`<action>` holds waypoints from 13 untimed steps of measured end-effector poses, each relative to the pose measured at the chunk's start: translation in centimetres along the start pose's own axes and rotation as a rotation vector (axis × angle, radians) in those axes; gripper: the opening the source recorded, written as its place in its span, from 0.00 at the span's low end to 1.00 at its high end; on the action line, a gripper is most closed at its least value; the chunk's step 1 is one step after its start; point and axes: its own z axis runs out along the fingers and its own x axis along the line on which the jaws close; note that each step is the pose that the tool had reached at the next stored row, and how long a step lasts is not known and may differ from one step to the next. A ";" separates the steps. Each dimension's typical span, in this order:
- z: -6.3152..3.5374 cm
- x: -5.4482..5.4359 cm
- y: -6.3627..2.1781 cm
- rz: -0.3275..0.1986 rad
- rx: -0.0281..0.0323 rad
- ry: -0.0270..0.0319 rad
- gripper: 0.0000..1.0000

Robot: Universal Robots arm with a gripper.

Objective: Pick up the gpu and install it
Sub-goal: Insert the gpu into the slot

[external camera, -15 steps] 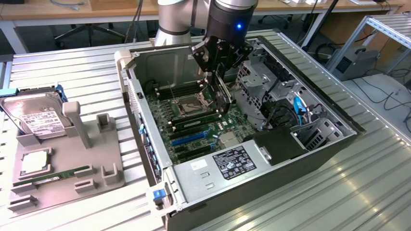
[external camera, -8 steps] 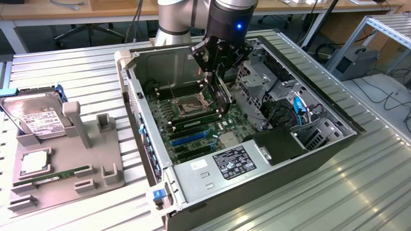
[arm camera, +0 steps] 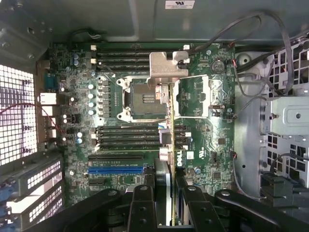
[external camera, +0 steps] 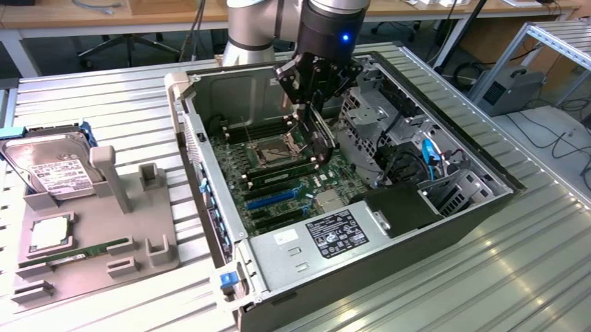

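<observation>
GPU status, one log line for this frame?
hand: shut on gpu | gpu: held edge-on inside open case, above motherboard, not in a slot | hard drive: on holder outside case

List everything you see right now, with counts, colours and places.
computer case: one, grey, open, on the metal table.
motherboard: one, green, inside the case.
gpu: one, dark, silver bracket, edge-on over the motherboard.
fixture: one, grey, exterior view's left of the case.
hard drive: one, silver, white label, on the fixture.
RAM stick: one, green, on the fixture.
arm: one, grey-black, above the case.
pincer: one, black, shut on the gpu.
</observation>
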 end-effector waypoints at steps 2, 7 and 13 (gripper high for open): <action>0.00 0.0 0.00 -0.013 -0.0003 0.0002 0.27; 0.00 0.0 0.00 -0.046 -0.0012 0.0008 0.27; 0.00 0.0 0.00 -0.091 -0.0024 0.0014 0.27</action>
